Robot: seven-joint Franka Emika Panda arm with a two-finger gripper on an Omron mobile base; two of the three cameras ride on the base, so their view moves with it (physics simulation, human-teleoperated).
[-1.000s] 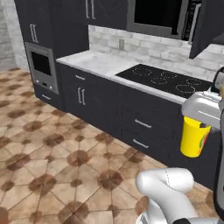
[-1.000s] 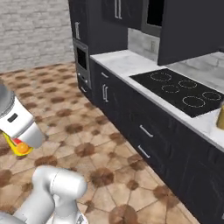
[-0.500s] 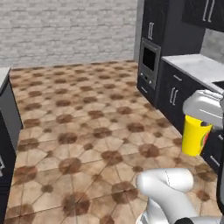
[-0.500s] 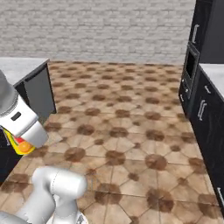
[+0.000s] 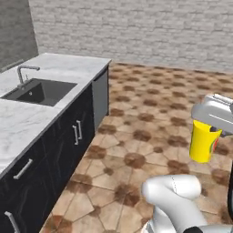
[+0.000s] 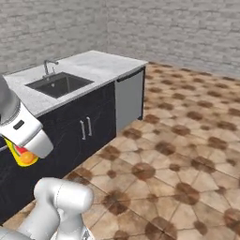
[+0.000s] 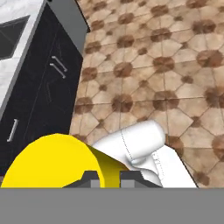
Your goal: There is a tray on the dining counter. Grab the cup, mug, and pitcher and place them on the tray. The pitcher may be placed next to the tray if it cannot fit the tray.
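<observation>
Hanging in the air over the floor (image 5: 136,118), the cup (image 5: 203,141) is held tight by the closed gripper (image 5: 210,129). It could be dropped or knocked on the counter (image 6: 93,65) if swung fast.

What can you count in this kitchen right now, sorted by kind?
Yellow cup, held in the claw: 1
Sink: 1
Faucet: 1
Counter: 1
Total: 4
</observation>
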